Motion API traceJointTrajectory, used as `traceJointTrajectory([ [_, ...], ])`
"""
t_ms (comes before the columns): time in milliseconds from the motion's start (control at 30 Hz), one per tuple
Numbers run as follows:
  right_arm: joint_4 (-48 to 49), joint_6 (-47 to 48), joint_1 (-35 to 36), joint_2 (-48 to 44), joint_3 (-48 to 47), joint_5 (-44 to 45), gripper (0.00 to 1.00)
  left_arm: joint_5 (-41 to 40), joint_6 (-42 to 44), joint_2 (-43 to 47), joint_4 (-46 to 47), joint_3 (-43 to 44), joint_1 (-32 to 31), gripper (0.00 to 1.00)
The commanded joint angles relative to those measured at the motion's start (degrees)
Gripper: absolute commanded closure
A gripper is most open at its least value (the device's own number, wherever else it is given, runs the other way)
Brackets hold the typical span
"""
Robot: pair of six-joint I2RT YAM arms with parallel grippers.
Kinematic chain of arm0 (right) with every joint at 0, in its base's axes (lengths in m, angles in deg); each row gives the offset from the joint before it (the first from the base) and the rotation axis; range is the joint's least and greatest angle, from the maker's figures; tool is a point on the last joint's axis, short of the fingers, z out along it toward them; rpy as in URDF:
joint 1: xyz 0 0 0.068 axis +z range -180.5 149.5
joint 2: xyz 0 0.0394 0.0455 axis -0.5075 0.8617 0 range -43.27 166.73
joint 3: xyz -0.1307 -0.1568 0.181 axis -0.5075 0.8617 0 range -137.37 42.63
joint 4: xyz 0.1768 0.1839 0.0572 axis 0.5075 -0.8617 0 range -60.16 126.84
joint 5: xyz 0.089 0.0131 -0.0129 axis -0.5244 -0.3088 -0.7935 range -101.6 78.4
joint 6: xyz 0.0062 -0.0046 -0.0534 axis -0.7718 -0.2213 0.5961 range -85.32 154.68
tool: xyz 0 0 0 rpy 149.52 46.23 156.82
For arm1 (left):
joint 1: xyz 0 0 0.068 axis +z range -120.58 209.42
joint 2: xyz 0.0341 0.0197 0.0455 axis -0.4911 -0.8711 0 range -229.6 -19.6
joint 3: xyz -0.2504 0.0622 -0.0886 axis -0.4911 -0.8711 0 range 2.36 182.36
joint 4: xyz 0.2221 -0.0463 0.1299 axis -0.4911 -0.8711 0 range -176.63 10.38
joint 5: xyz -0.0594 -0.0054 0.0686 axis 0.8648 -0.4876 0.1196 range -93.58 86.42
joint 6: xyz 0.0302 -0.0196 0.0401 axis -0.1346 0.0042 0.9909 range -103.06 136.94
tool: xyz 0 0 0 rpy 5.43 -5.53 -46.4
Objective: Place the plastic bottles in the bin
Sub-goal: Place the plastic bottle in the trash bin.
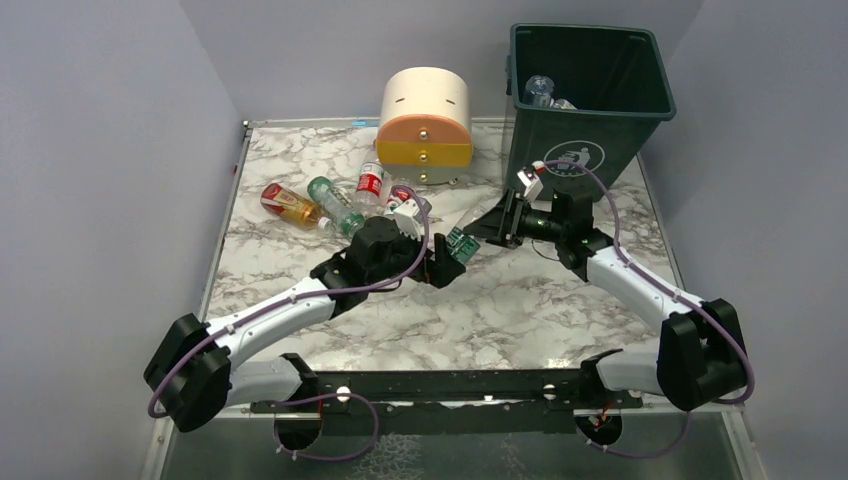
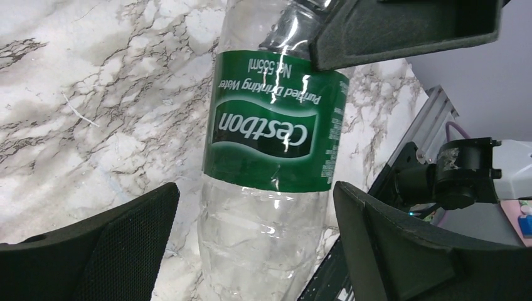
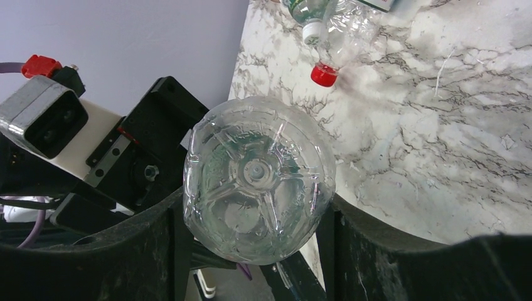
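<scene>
A clear bottle with a green label (image 1: pixel 461 243) hangs between my two grippers above the table's middle. My right gripper (image 1: pixel 492 228) is shut on its base end; in the right wrist view the bottle's base (image 3: pixel 258 188) sits pinched between the gripper (image 3: pixel 256 202). My left gripper (image 1: pixel 440 262) is open around the other end. In the left wrist view the bottle (image 2: pixel 270 144) stands between the gripper (image 2: pixel 256 188) with a gap on each side. Several bottles (image 1: pixel 335 205) lie at the table's back left. The dark green bin (image 1: pixel 590 150) stands at the back right with bottles (image 1: pixel 540 92) inside.
The cream-and-orange round drawer unit (image 1: pixel 425 125) stands at the back, left of the bin. Two loose bottles, one with a red cap (image 3: pixel 324 75), show on the marble top in the right wrist view. Grey walls close in on three sides.
</scene>
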Motion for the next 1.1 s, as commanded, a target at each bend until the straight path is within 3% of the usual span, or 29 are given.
traceJointTrajectory([
  [0, -1.81, 1.52, 0.32, -1.37, -2.01, 0.89, 0.40, -1.65, -0.62, 2.98, -0.37, -0.24, -0.29, 0.01],
  [367, -4.17, 3.01, 0.30, -2.45, -2.19, 2.18, 0.41, -2.29, -1.13, 5.53, -4.48, 3.42, -0.29, 0.01],
  [1067, -11.97, 6.92, 0.27, -4.00, -13.13, 5.92, 0.41, -1.18, -5.86, 18.33, -9.62, 8.61, -0.30, 0.01],
])
